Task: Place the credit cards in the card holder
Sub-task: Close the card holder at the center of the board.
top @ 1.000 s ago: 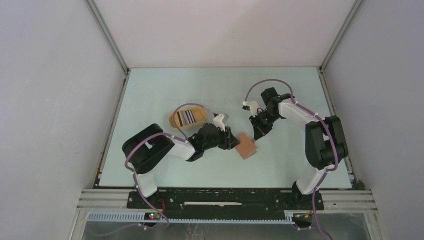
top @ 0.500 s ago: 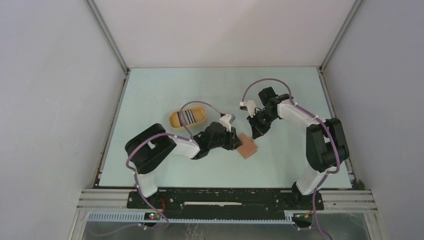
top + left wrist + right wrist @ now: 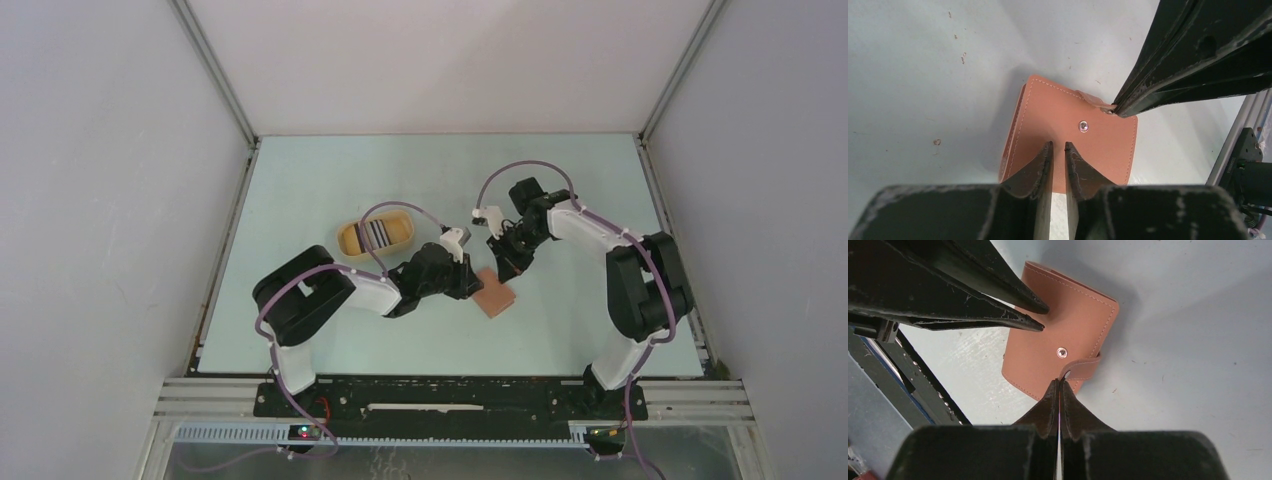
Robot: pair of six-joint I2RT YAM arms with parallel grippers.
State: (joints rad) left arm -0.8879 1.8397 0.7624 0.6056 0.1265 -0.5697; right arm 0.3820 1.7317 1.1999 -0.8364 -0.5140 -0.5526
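The card holder lies flat on the table near its middle. The left gripper reaches in from the left with its tips over the holder's left edge, and the right gripper comes from behind with its tips at the tab on the far edge. Behind and to the left, well apart from the holder, sits the oval tray with the credit cards in it side by side.

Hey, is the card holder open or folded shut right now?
Folded shut: the card holder lies flat, only its brown outside showing. Its tab is off the snap stud, so it is unfastened.
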